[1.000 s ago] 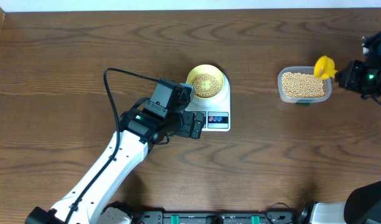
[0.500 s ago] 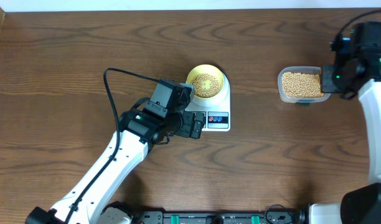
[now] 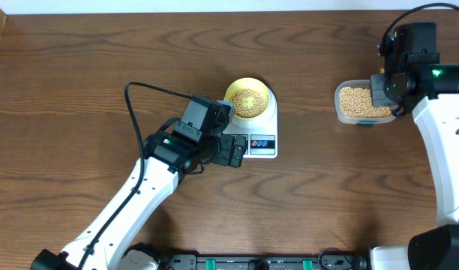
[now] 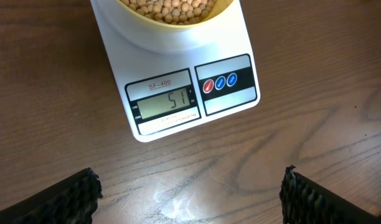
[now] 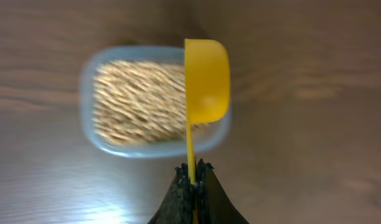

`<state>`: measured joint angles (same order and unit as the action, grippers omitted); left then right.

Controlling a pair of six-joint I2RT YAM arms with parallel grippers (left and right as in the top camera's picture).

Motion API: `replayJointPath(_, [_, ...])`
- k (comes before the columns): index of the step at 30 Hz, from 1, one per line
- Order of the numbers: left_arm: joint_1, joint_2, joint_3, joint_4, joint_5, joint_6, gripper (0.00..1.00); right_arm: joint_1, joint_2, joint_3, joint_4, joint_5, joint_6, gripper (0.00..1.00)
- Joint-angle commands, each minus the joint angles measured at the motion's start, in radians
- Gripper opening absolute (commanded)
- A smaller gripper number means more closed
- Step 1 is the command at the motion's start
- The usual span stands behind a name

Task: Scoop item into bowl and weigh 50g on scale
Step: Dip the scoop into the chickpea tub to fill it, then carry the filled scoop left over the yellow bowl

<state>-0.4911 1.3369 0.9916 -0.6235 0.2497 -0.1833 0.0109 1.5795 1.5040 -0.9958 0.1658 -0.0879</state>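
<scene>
Table (image 3: 64,90): dark brown wood grain, filling nearly the whole overhead view; glare patches show on it in both wrist views.
Room: only a pale strip (image 3: 214,6) shows along the far edge of the table; nothing more of the room can be made out.
Left arm (image 3: 132,202): white, reaching in from the near left, with a black cable (image 3: 139,90) looping above it.
Right arm (image 3: 439,157): white, coming up the right side, its wrist above the tub.
Scale (image 3: 271,120): white, at mid-table, carrying the bowl on its platform.
Tub (image 3: 364,120): clear plastic, well apart to the right of the scale, holding beans (image 3: 361,101).
Bowl (image 3: 231,91): pale yellow, sitting on the far part of the scale, with beans inside.
Scoop (image 5: 207,78): bright yellow, seen only in the right wrist view, where its cup hangs over the tub's right side. The overhead view hides it under the wrist. The picture is blurred and I cannot tell its contents.
Left gripper (image 4: 190,180): fingers (image 4: 72,196) spread wide at the near side of the scale, nothing between them.
Right gripper (image 5: 193,180): clamped on the scoop's thin handle.
Display (image 4: 169,102): legible only in the left wrist view; it reads 51.
Buttons (image 4: 220,82): one red and two blue, right of the display.
</scene>
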Motion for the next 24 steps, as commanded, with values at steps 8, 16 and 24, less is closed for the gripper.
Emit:
replayJointPath(8, [0.001,-0.013,-0.008,0.0,0.004,0.005,0.94,0.018,0.01,0.005,0.37,-0.677,0.143,0.01])
replayJointPath(16, [0.001,-0.013,-0.008,0.0,0.004,0.005,0.94,0.103,0.069,0.005,0.442,-0.696,0.031,0.01])
replayJointPath(24, [0.001,-0.013,-0.008,0.0,0.004,0.005,0.94,0.195,0.138,0.005,0.443,-0.697,-0.074,0.01])
